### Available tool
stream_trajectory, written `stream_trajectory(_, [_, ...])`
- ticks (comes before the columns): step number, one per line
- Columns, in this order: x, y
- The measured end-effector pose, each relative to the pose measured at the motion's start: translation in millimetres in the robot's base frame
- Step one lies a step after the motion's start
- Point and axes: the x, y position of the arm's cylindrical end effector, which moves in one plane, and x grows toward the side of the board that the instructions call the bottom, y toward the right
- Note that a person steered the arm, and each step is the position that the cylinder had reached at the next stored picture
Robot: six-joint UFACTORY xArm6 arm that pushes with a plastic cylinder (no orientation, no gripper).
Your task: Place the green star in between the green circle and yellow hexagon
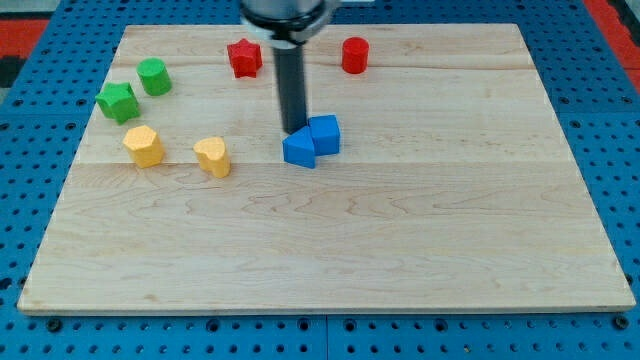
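The green star (118, 102) lies near the board's left edge. The green circle (154, 76) is just above and to its right, close by. The yellow hexagon (144, 146) is below the star, slightly right. The star sits left of the line between the two. My tip (294, 131) is at the board's middle, touching or just above the upper left of two blue blocks, far right of the green star.
A yellow heart-like block (212, 157) lies right of the hexagon. A blue triangle-like block (299, 149) and a blue cube (325, 134) touch each other. A red star (244, 57) and a red cylinder (355, 55) lie near the view's top. The wooden board (400, 250) sits on a blue pegboard.
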Motion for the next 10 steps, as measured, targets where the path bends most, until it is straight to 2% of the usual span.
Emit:
stream_trajectory(2, [12, 87])
stream_trajectory(4, [12, 136])
stream_trajectory(5, [-19, 181])
stream_trajectory(6, [-20, 208])
stream_trajectory(10, [-20, 227])
